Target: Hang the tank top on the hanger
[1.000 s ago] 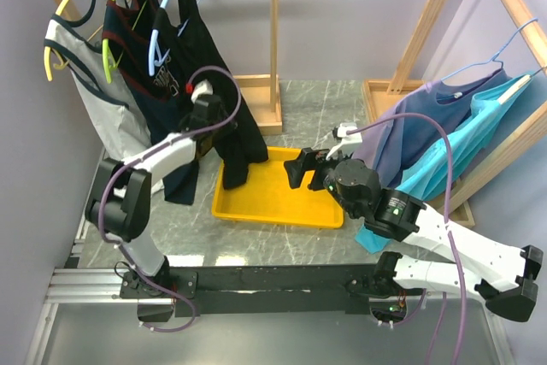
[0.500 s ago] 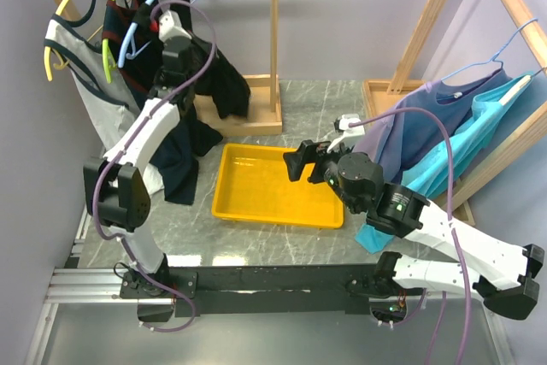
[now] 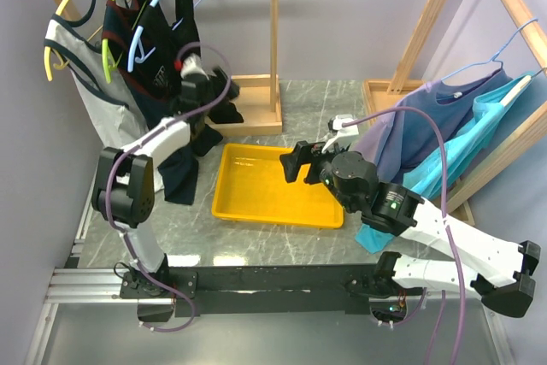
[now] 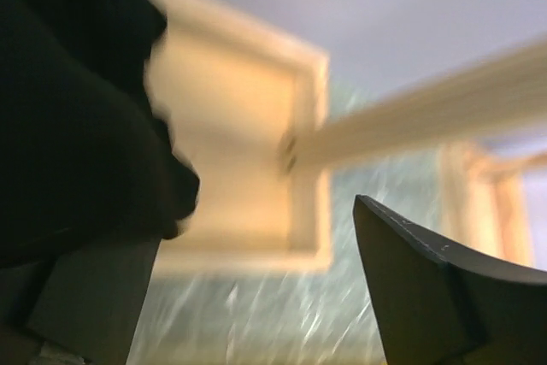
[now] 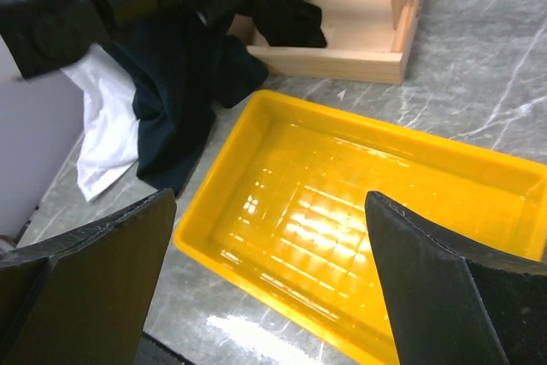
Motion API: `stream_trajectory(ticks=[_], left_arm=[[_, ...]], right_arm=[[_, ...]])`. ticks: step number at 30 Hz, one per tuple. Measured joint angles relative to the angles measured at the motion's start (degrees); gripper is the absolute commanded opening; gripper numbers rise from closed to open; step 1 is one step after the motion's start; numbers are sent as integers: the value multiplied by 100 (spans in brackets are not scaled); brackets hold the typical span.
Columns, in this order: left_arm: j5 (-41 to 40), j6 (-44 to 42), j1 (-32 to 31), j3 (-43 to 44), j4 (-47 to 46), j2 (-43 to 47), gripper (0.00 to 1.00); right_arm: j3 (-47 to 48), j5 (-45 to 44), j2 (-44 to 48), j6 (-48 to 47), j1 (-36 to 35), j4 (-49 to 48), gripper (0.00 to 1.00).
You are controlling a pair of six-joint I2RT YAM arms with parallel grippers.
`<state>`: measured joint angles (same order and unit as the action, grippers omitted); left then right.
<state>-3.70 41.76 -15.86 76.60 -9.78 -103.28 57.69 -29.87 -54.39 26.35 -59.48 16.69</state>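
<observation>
Two arms are reaching over a marble counter [image 3: 316,100]. The left pincer [image 3: 214,100] is hovering low at the rear left, just beside the base of a wooden rack [image 3: 275,40]. In the left wrist view its fingers are standing well apart with the rack's base showing in the gap, so it is open. Black cloth is lying against the finger on that view's left side, but nothing is being squeezed between the two.

The tank top [image 3: 188,32] is hanging on the hanger [image 3: 150,9], which is hooked over the rack's rail. Whether both straps are sitting properly on the blue shoulders cannot be told. Its lower end is trailing down and bunching on the rack's base, touching or nearly touching the left pincer.

Beside it on the same rail, a navy top [image 3: 128,49] and a pale top [image 3: 77,66] are hanging on green and yellow hangers [image 3: 109,32].

The right pincer [image 3: 295,164] is hovering over the far right part of a yellow tray [image 3: 256,215], which is lying on the counter near the rack's base. Its fingers are spread wide and gripping nothing.

At the far right, a blue top [image 3: 427,117] and a turquoise one [image 3: 487,126] are hanging against a second wooden frame.
</observation>
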Motion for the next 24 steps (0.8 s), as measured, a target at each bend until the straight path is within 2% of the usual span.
stream_trajectory(ticks=[6, 13, 24], left_arm=[[61, 52, -452, -1019, 52, 621, 100], [-87, 205, -1281, -1993, 33, 2074, 99], [-940, -92, -2957, -3407, 1178, 4223, 99]], right_arm=[[-116, 138, -26, 90, 0, -46, 100], [-387, 258, -22, 149, 0, -63, 100], [-1285, 321, 424, 299, 0, -98, 100]])
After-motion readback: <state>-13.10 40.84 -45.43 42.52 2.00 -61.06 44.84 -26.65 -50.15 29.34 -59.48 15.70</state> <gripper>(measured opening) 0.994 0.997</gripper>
